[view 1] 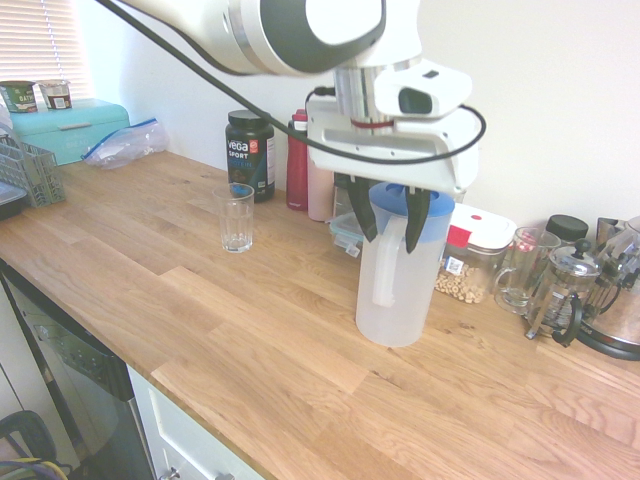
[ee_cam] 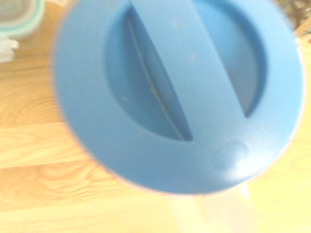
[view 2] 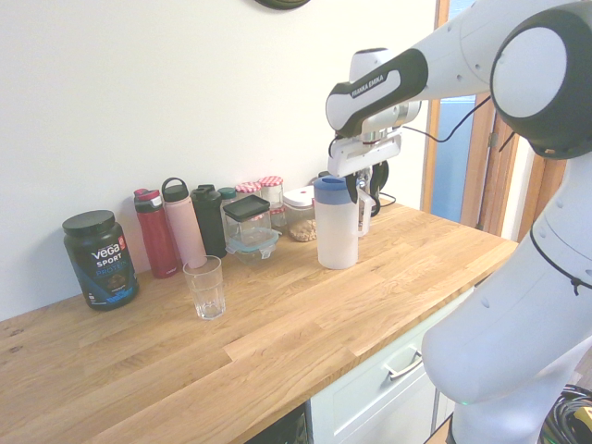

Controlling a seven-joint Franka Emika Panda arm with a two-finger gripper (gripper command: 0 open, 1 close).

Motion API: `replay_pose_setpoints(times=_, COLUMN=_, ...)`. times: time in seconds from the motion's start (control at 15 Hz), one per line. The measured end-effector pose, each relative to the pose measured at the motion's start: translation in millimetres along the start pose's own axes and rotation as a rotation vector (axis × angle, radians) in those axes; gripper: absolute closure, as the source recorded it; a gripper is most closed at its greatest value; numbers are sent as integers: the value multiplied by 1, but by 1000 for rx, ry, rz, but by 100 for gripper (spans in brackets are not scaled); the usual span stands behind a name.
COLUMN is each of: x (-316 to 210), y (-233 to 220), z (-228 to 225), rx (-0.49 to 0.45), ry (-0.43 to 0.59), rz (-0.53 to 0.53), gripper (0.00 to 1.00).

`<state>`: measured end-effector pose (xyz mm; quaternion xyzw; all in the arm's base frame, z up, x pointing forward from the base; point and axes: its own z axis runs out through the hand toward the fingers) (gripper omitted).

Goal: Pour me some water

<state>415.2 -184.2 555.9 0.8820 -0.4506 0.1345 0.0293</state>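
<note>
Crowding jug [view 1: 398, 290]: jars [view 1: 470, 262], bottles [view 1: 298, 160].

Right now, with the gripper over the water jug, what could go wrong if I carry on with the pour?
1. The gripper stands open astride the top of the jug, nothing gripped; lifting now would likely leave the jug on the counter.
2. The blue lid is on; whether it opens for pouring I cannot tell.
3. The glass stands apart, near the pink bottle and the black tub; a swinging jug could clip them.
</note>
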Motion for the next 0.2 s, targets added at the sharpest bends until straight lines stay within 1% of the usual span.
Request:
replay_pose_setpoints(times=0.13, x=-17, y=-10, z=-17, rx=16, ry=-27, rz=-12, gripper=0)
replay_pose_setpoints(times=0.2, x=-29, y=-23, z=-19, rx=38, ry=-49, rz=-27, gripper=0)
